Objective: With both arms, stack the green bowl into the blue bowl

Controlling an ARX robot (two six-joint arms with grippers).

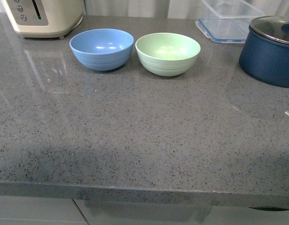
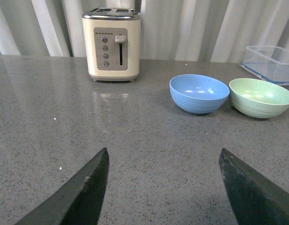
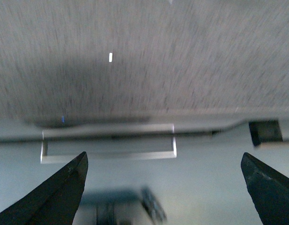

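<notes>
The blue bowl [image 1: 102,48] stands upright and empty at the back of the grey counter [image 1: 135,136]. Just to its right the green bowl [image 1: 168,53] stands upright and empty, the two rims nearly touching. Neither arm shows in the front view. In the left wrist view both the blue bowl [image 2: 199,93] and the green bowl [image 2: 261,97] lie far ahead of my left gripper [image 2: 164,157], which is open over bare counter. My right gripper [image 3: 164,159] is open with nothing between its fingers, in a blurred view of the counter's edge and pale cabinet fronts; no bowl shows there.
A cream toaster [image 1: 43,16] stands at the back left, near the blue bowl. A dark navy pot with a glass lid [image 1: 271,49] sits at the right. A clear plastic container [image 1: 229,21] is behind the green bowl, to the right. The counter's front edge [image 1: 135,190] runs across.
</notes>
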